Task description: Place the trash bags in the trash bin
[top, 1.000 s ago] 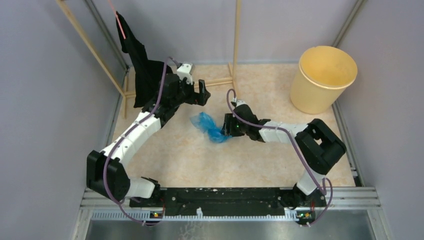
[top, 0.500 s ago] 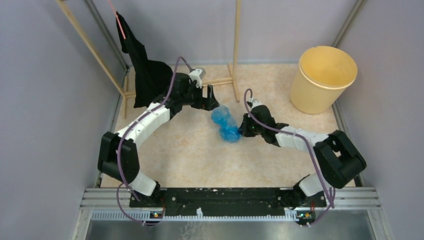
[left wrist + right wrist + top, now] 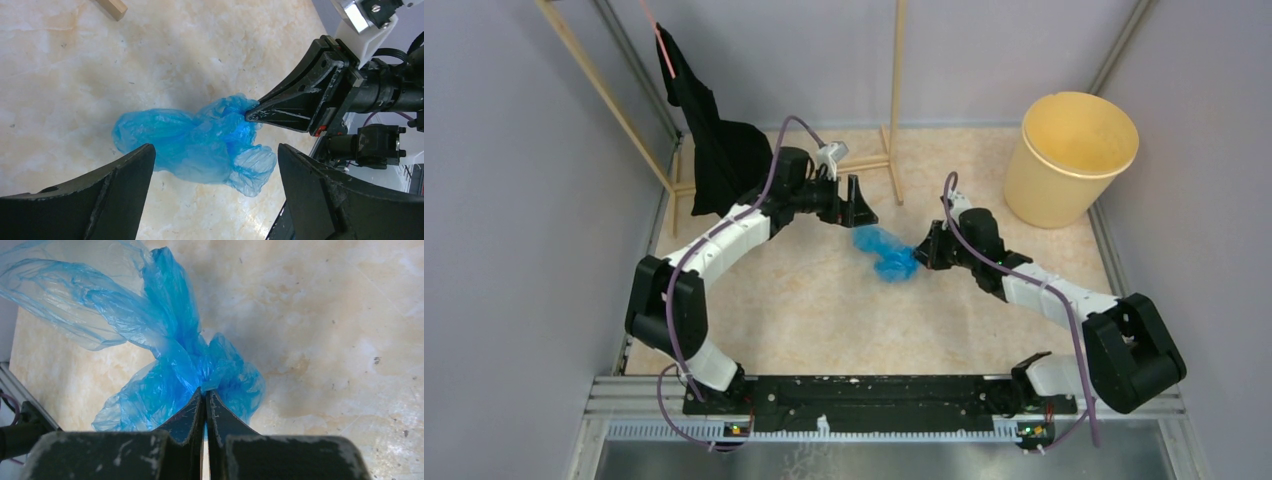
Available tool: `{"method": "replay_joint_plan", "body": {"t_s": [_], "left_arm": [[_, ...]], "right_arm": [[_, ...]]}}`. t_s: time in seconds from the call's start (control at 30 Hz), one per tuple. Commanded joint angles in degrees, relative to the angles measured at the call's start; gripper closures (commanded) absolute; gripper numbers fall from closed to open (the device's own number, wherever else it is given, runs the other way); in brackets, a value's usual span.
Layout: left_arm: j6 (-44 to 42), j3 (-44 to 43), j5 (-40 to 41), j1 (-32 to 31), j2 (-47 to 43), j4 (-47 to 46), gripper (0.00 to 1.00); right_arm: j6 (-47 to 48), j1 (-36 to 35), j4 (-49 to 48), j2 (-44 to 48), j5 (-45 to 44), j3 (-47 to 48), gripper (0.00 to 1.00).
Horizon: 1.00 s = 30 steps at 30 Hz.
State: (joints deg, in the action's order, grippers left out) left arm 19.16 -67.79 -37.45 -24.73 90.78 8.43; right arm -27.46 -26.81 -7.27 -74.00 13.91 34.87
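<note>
The light-blue trash bag (image 3: 884, 253) is a crumpled bundle over the middle of the table; it also shows in the left wrist view (image 3: 195, 145) and the right wrist view (image 3: 170, 360). My right gripper (image 3: 924, 252) is shut on its right end; in the right wrist view (image 3: 205, 392) its jaws pinch the film. My left gripper (image 3: 860, 206) is open and empty just behind and left of the bag, its jaws spread wide on either side of it in the left wrist view (image 3: 215, 165). The yellow trash bin (image 3: 1070, 155) stands upright at the far right corner.
A black cloth (image 3: 714, 140) hangs on a wooden rack (image 3: 896, 100) at the back left. Grey walls close in both sides. A black rail (image 3: 864, 390) runs along the near edge.
My right gripper has carried the bag to the right and a little farther back. My left gripper followed to the right, staying open beside the bag.
</note>
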Motion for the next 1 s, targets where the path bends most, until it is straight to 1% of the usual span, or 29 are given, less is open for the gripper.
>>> {"method": "replay_joint_plan", "body": {"t_s": [0.0, 0.07, 0.17, 0.33, 0.4, 0.47, 0.57, 0.67, 0.77, 0.9, 0.97], "left_arm": [[-1.91, -2.97, 1.86, -1.44, 2.22, 3.05, 0.02], [-1.05, -3.73, 1.16, -1.71, 4.29, 4.12, 0.02], [-0.49, -4.12, 1.47, -1.97, 5.19, 4.79, 0.06], [-2.74, -5.92, 9.05, -1.99, 3.25, 9.11, 0.09], [-3.10, -5.25, 12.21, -1.99, 1.52, 8.87, 0.09], [-3.17, -4.22, 13.36, -1.99, 0.19, 7.58, 0.08], [-2.46, -3.43, 11.96, -1.92, 0.47, 6.53, 0.08], [-1.71, -4.84, 10.07, -1.98, 3.01, 7.92, 0.10], [-1.49, -5.75, 9.33, -1.98, 4.91, 9.10, 0.10], [-1.62, -6.57, 9.85, -1.92, 6.64, 10.45, 0.02], [-1.85, -7.41, 10.44, -1.96, 7.80, 11.77, 0.01]], "right_arm": [[0.70, 0.26, -3.26, 0.80, 4.83, -0.67, 1.00], [0.49, 0.33, -3.41, 0.61, 5.00, -0.63, 1.00], [0.78, 0.33, -2.22, 1.20, 3.13, -0.62, 1.00], [1.89, 0.26, 0.94, 3.86, -1.75, -0.85, 1.00], [2.46, 0.26, 2.00, 4.72, -3.16, -0.73, 1.00], [2.89, 0.31, 3.02, 5.20, -4.67, -0.56, 1.00], [3.12, 0.27, 4.45, 5.27, -6.84, 0.20, 1.00], [3.30, 0.26, 4.72, 5.46, -7.25, 0.66, 1.00], [3.38, 0.26, 5.13, 6.31, -8.48, 0.51, 1.00], [3.45, 0.28, 5.12, 7.97, -9.58, -0.10, 1.00], [3.56, 0.31, 5.33, 8.61, -10.16, -0.36, 1.00]]}}
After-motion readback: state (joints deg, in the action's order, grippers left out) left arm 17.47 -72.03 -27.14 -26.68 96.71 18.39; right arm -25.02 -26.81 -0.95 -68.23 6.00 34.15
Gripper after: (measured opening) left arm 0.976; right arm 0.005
